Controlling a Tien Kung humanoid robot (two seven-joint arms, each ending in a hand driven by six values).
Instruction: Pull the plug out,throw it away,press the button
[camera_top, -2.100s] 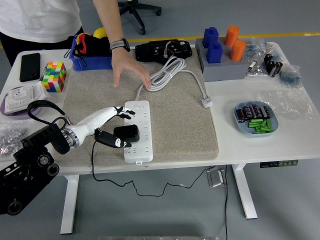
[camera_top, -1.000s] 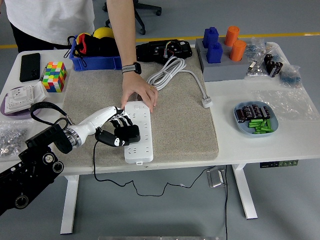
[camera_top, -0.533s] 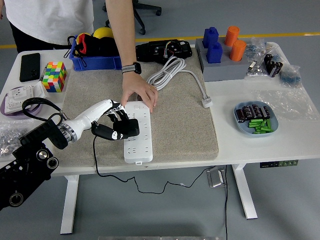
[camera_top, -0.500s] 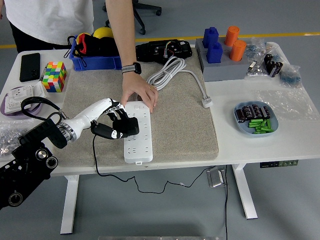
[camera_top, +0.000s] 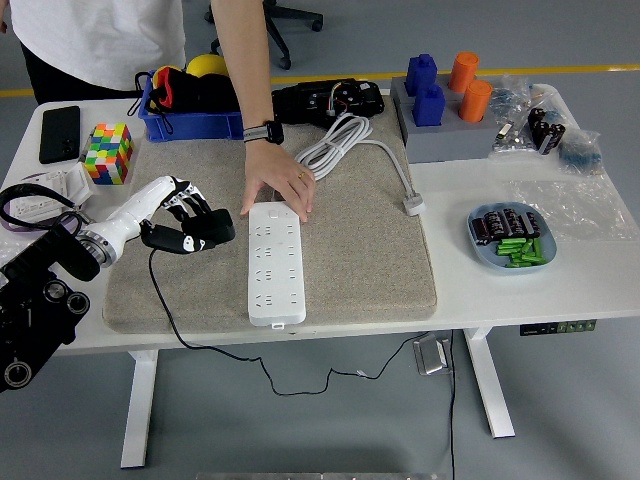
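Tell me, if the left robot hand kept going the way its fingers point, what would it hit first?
Probably the white power strip: the left robot hand, holding the black plug, points right toward it, though height is unclear.

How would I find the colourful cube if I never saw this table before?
Look at the far left of the white table, just left of the grey mat. The colourful cube sits between a black phone and a blue bin. Only it is checkered in many bright colours.
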